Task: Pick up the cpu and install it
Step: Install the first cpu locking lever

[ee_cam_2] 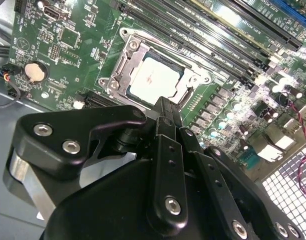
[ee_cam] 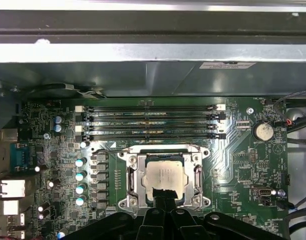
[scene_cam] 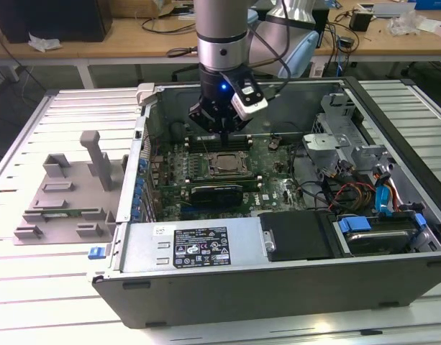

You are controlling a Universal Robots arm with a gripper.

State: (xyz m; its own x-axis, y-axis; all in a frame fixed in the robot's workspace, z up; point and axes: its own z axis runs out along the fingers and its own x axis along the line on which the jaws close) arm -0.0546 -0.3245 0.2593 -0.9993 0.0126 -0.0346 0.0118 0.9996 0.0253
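Inside the computer case [scene_cam: 278,291], the cpu [ee_cam: 165,176] lies in the socket [ee_cam: 131,176] midway across the motherboard [ee_cam: 245,167]. My gripper [ee_cam: 162,199], closed on nothing, hangs at its edge. Doing this well means seating it flat and square within the frame. My fingertips hide that edge, so contact is unclear.

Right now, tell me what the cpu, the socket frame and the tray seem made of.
cpu: metal lid, probably; pale silver, satin, catching light evenly.
socket frame: likely bare steel; bright glints, screw heads at corners.
tray: looks like plastic; matte uniform grey, no shine.
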